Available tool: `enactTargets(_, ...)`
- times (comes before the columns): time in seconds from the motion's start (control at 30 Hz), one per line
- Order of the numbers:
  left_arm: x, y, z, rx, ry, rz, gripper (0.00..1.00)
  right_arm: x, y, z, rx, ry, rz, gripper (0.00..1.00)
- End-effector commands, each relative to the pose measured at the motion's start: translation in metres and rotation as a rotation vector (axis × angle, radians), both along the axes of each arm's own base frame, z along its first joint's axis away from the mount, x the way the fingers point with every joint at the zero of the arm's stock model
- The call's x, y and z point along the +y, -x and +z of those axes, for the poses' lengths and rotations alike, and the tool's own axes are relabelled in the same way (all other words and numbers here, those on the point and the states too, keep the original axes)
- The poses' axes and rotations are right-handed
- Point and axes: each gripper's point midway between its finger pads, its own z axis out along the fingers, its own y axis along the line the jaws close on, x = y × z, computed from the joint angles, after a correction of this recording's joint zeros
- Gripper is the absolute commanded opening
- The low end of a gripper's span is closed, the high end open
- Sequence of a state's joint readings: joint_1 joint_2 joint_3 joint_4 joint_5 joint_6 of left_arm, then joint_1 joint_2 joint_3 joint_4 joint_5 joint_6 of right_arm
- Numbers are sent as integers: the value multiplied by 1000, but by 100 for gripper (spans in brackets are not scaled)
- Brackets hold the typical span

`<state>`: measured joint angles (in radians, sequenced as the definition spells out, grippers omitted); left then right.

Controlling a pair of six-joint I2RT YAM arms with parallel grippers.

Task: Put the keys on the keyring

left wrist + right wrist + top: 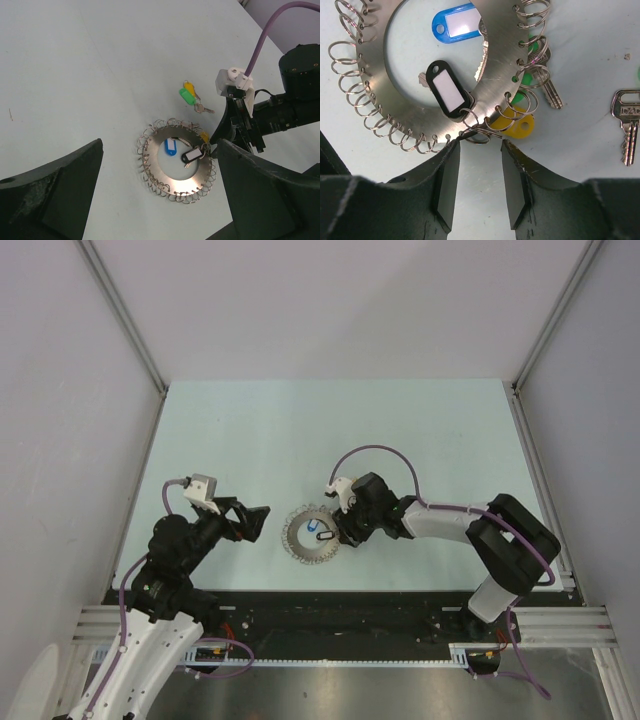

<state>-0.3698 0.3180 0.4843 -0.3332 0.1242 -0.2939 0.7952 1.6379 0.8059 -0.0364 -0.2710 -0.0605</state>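
Tags (446, 90) crowd the flat keyring (156, 161) at the half-open, empty right end effector (480, 150); loose keys (189, 95) lie beside it, shafts toward that arm; left end effector (252, 521) gapes, empty.

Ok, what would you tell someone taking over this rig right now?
Left end effector: open, empty, hovers left of the ring.
Right end effector: jaws parted, nothing between them, tips at the rim of the grey metal disc keyring edged with wire loops.
Done: a yellow-headed key and a black-and-white tag look hooked onto loops there.
Left: the loose keys with green and yellow plastic heads lie on the pale table, apart from the ring, not yet threaded on.
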Motion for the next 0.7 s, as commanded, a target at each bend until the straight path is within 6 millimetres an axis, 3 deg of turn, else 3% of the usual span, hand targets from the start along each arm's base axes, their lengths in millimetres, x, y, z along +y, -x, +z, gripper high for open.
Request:
enactTargets(0.0, 1, 0, 9, -45, -33, -15, 100, 5, -3, 11, -14, -30, -25, 45)
enactTargets(0.17, 1, -1, 8, -41, -34, -15, 100, -1, 0, 23, 26, -34, -155, 43)
enactTargets(0.37, 0, -1, 8, -38, -35, -20, 100, 5, 12, 40, 116, -94, -319, 41)
enactTargets(0.67, 0, 0, 8, -40, -32, -23, 100, 17, 17, 29, 247, -151, -475, 33)
